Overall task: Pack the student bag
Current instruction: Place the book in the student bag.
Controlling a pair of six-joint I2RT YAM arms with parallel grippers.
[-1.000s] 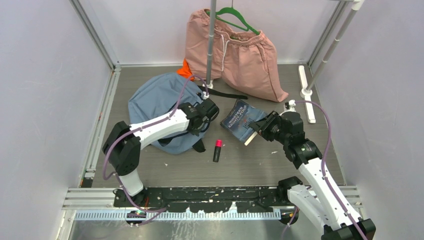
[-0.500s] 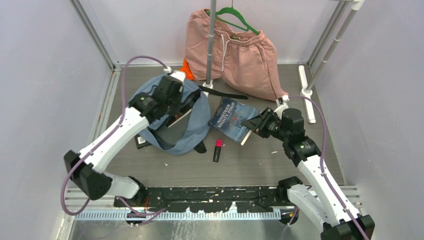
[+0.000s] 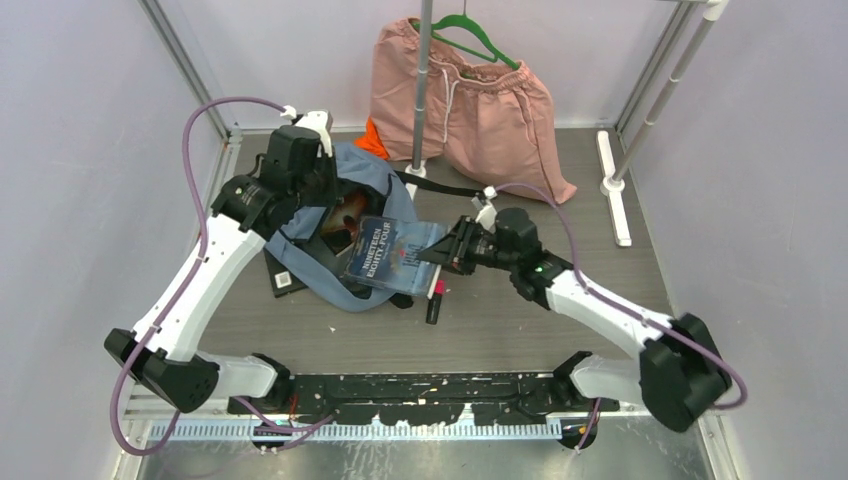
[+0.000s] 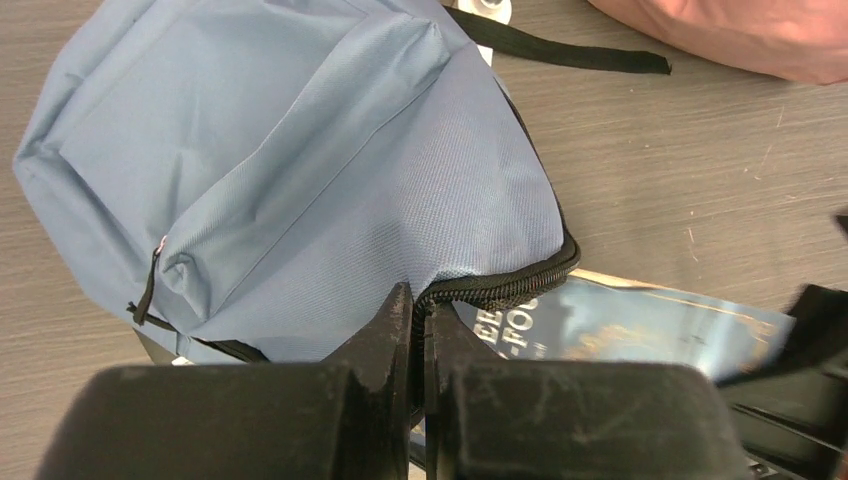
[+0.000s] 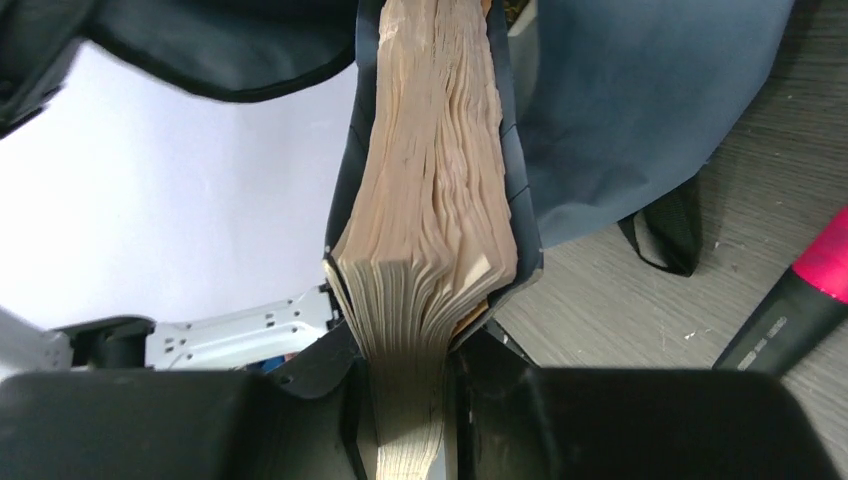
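Left claw [image 3: 322,195] is pressed together on the black zipper edge of the student bag [image 3: 372,180], pinching it; the left wrist view shows the fingertips [image 4: 395,310] shut on the zipper. A second ago this claw sat low at the bag's right edge. It has since swung up and back-left, pulling the flap with it, so the mouth now gapes.

The bag sits at back-left of the surface [image 3: 520,330], same spot as before, with a flat black item [image 3: 283,275] showing under its near-left edge.

The dark blue paperback book [image 3: 390,255] was right of the bag half a second ago. Now it is tilted over the bag's open mouth, its left edge overlapping the grey-blue fabric. The right wrist view shows the page block [image 5: 430,200] heading in between the fabric walls.

Right claw [image 3: 442,255] pinches the book's right edge, with the arm stretched further left than before.

The pink-and-black marker [image 3: 436,298] hasn't moved and now lies just under the book's near-right corner. The orange cloth [image 3: 372,140] and the pink shorts [image 3: 470,100] on the green hanger [image 3: 480,38] are unchanged at the back.
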